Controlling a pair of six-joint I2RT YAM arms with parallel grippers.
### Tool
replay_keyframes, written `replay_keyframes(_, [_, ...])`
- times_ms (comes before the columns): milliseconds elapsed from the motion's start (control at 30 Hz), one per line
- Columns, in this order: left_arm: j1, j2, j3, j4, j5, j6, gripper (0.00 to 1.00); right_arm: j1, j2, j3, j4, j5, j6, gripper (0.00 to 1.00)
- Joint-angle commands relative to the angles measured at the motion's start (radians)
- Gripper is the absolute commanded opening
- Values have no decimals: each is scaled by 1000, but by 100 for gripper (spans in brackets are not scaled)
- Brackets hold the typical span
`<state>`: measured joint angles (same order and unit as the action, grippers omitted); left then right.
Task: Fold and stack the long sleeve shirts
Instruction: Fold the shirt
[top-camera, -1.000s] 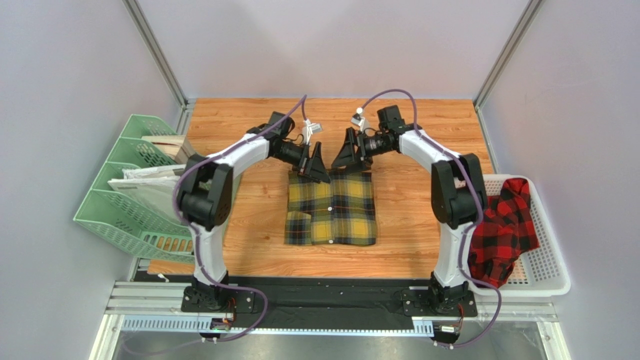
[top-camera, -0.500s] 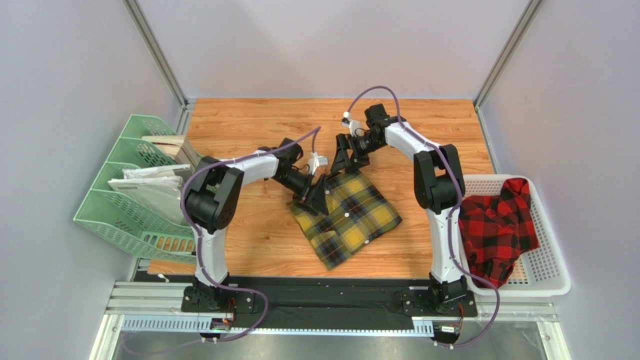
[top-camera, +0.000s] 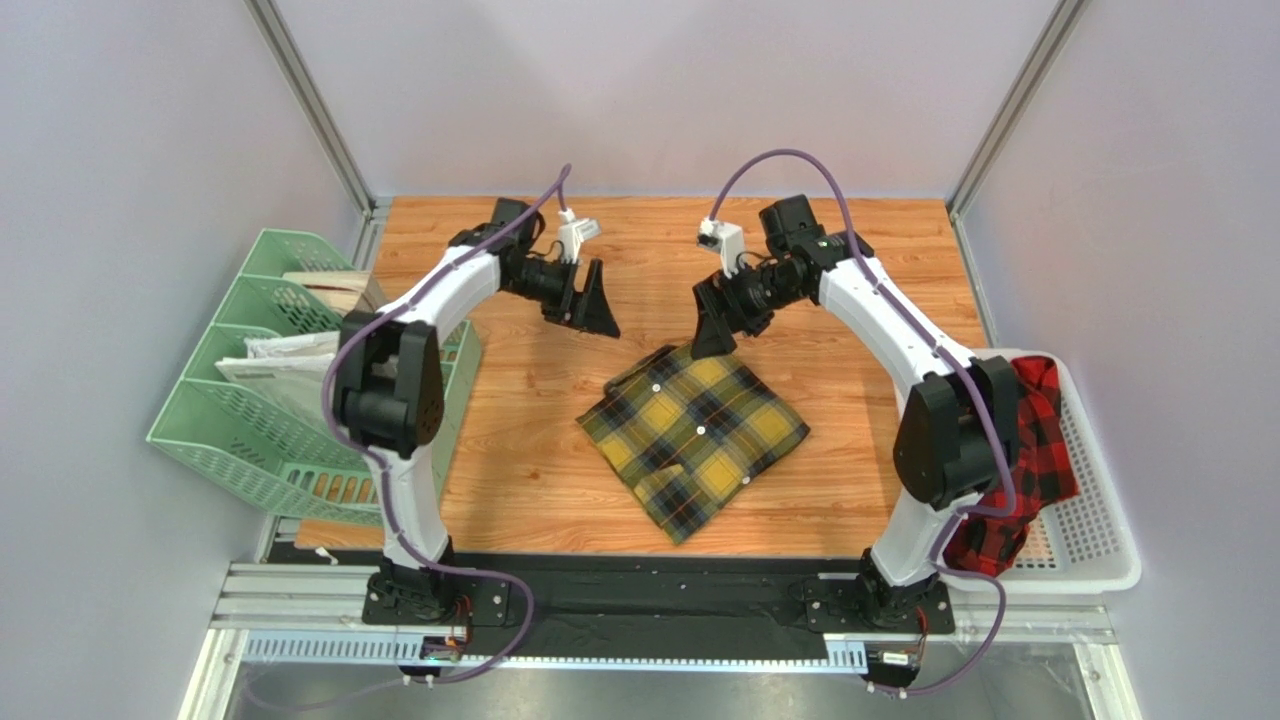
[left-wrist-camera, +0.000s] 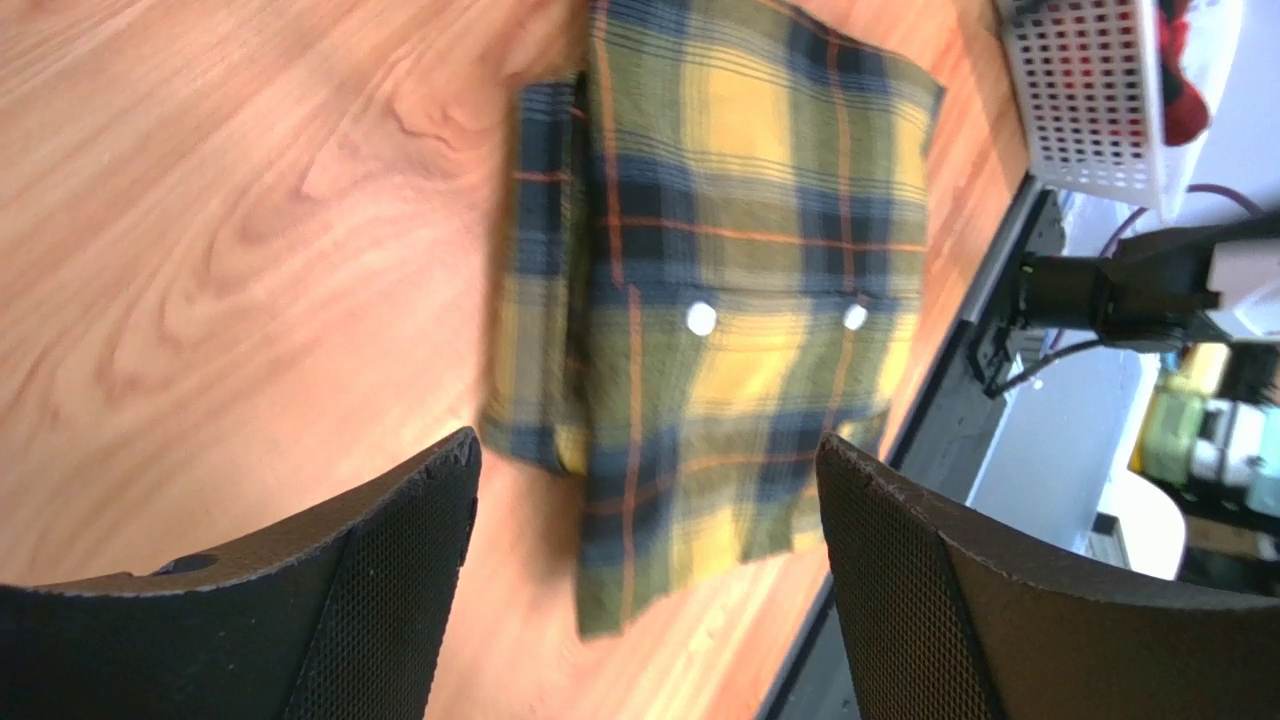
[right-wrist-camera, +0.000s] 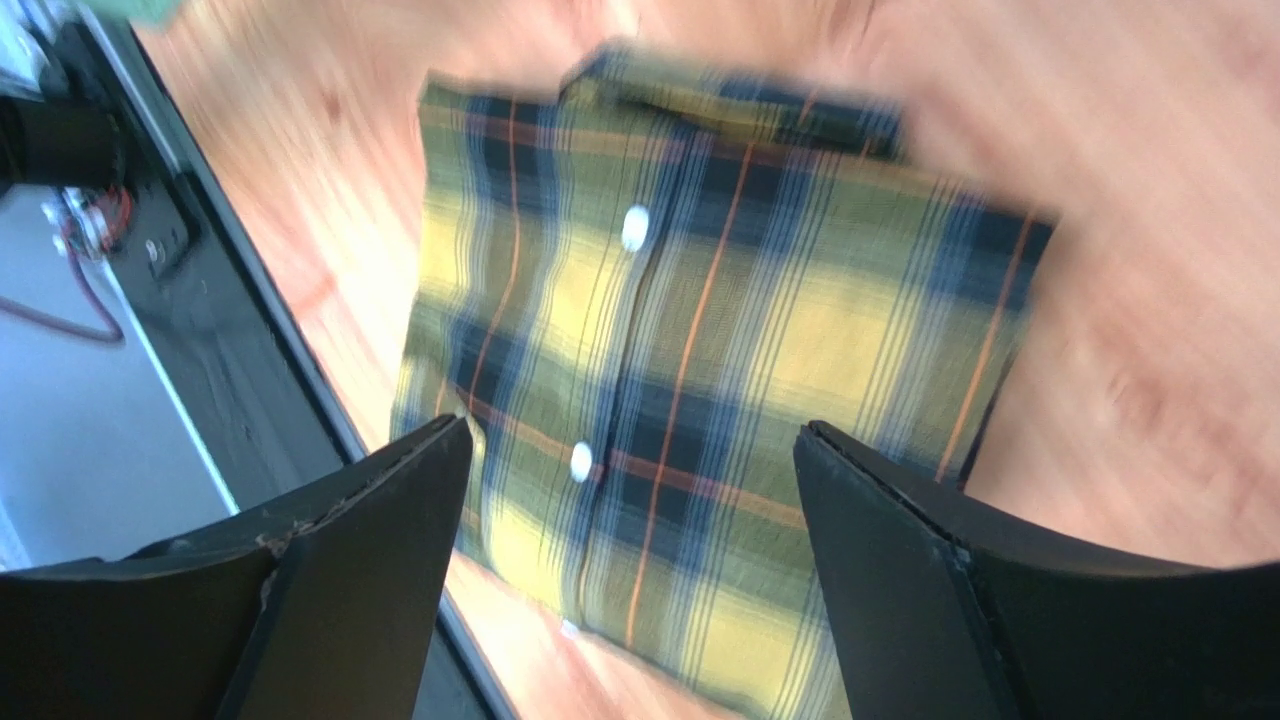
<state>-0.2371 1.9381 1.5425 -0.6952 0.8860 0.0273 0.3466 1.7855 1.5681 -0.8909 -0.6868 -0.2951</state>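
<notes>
The yellow-and-black checked shirt (top-camera: 694, 435) lies folded into a rectangle on the wooden table, turned at an angle. It also shows in the left wrist view (left-wrist-camera: 721, 285) and the right wrist view (right-wrist-camera: 706, 360). The red-and-black checked shirt (top-camera: 1004, 465) hangs crumpled over the rim of the white basket (top-camera: 1089, 525) at the right. My left gripper (top-camera: 589, 308) is open and empty, raised behind and left of the yellow shirt. My right gripper (top-camera: 709, 323) is open and empty, raised just behind its far corner.
A green tiered file rack (top-camera: 256, 383) with papers stands at the table's left edge. The arm bases sit on a black rail (top-camera: 646, 608) at the near edge. Bare wood lies behind and around the yellow shirt.
Both grippers have let go of the yellow shirt's far edge and lifted back and apart. The shirt was turned from square to an angle and now lies free.
</notes>
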Motion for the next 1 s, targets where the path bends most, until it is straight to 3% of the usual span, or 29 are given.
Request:
replay_keyframes(0, [-24,163,106,-130,42,69,85,11,-35,-124,-111,112,-58,83])
replay_keyframes(333, [-80,338,173,-193,119,83,83,12,90,-149,-135,139,-32,73])
replay_keyframes(967, [-146,476,265,-159,154,-13,80,28,227,-79,-106,170,-44,71])
